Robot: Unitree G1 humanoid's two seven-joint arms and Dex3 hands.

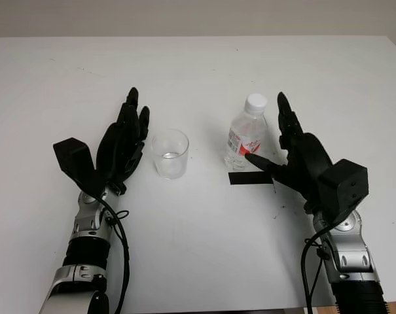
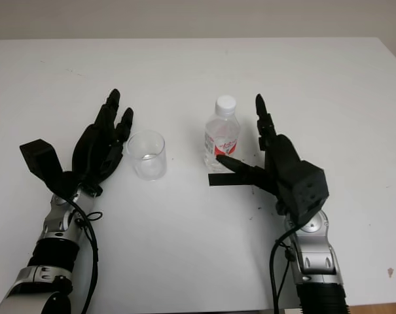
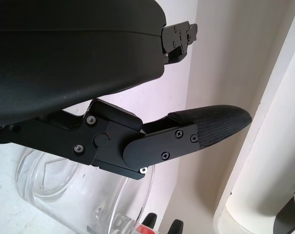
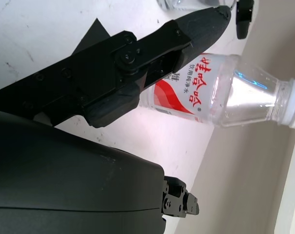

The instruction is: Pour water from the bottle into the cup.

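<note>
A small clear water bottle [image 1: 247, 134] with a white cap and a red-and-white label stands upright on the white table, right of centre. A clear glass cup [image 1: 169, 154] stands upright to its left. My right hand [image 1: 290, 147] is open just right of the bottle, its thumb reaching toward the bottle's lower part and its fingers beside it; I cannot tell whether it touches. My left hand [image 1: 127, 134] is open just left of the cup, apart from it. In the right wrist view the bottle [image 4: 225, 92] lies just past the thumb. The cup [image 3: 64, 187] appears in the left wrist view.
A strip of black tape [image 1: 250, 177] lies on the table [image 1: 198, 72] at the bottle's base. The table's far edge meets a pale wall at the top.
</note>
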